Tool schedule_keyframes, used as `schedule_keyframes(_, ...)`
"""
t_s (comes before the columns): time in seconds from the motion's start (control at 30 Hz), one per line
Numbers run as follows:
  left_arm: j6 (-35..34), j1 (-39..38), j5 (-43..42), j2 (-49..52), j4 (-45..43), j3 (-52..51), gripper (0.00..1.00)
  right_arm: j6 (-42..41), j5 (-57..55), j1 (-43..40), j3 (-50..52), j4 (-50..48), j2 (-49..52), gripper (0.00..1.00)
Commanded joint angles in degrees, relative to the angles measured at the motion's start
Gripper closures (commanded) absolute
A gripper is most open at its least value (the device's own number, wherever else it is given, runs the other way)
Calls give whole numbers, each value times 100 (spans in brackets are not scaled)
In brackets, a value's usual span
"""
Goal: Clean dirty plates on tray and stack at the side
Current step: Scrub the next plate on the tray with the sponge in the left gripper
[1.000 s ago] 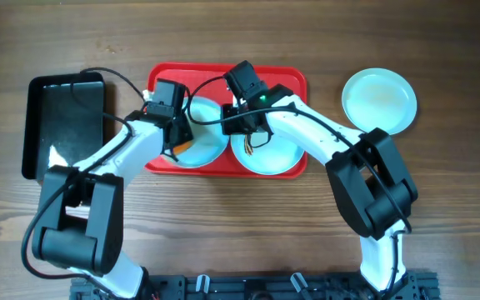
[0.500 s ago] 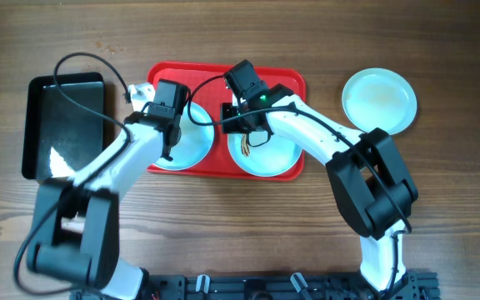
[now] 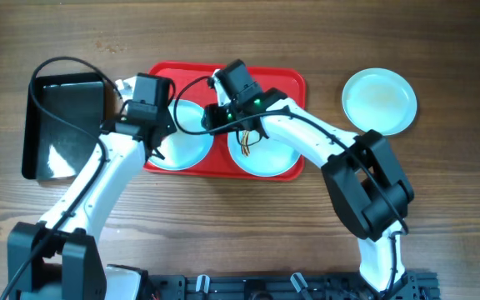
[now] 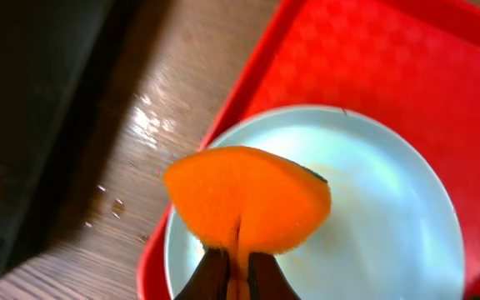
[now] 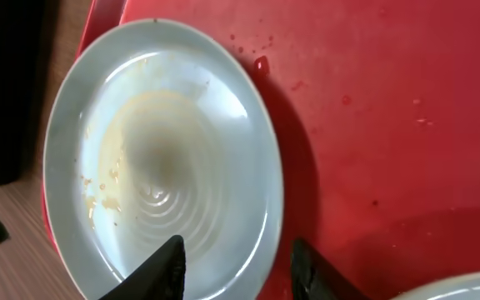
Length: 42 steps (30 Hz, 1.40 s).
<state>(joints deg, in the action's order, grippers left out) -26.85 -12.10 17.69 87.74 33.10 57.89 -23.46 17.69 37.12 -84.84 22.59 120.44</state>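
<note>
Wood-grain table (image 3: 440,192) is stretching out under everything. The smeared plate (image 5: 165,158) is sitting directly beneath the right jaws (image 5: 240,267), at the end of the red tray (image 3: 286,83) nearest the left jaws (image 4: 238,268), with yellow-brown streaks showing around its centre. The right jaws are standing apart and straddling the rim. One finger is hanging over the plate and the other over bare tray just beyond it, neither visibly touching. The left jaws are clamping an orange sponge (image 4: 244,200), which is hovering above the same plate's outer edge, on the side toward the black tray (image 3: 61,125).

Two things are changing. A second ago the right jaws were together; they have since parted and are now closing. The left arm, which was working over the plate, is swinging outward with the sponge toward the tray's edge. I judge that wiping is pausing or ending and the right arm is getting ready to take this plate by its rim, though the streaks suggest it is not yet fully clean.

A second plate (image 3: 269,160) is lying on the tray just to the other side of the right jaws. A third plate (image 3: 379,100) is resting on the table off the tray, well away from both jaws, and is likely marking the stacking spot.

No brand, label or writing is showing legibly anywhere.
</note>
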Motion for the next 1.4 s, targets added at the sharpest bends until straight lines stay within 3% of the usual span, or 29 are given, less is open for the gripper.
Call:
schedule_keyframes(0.0,-57,140,-826,-72,83,72,96,195,-223,96,4,-96,376,59)
schedule_keyframes(0.2,-57,140,-826,-72,256,68,96,181,-623,118,4,-94,531,65)
schedule_keyframes(0.3,-35,140,-960,-72,256,46,96,142,-645,129,4,-114,675,95)
schedule_keyframes(0.57,-59,133,-1779,199,-214,-243,96,-72,-1088,127,-35,-70,662,96)
schedule_keyframes(1.0,-59,-221,-1805,1423,-767,-251,96,-116,-1414,127,-177,229,608,96)
schedule_keyframes(1.17,-57,-225,-1034,1895,-483,-251,96,-223,-1864,127,-179,431,608,96)
schedule_keyframes(1.37,-61,-227,1445,1971,2,-247,96,-219,-2052,116,-179,507,608,96)
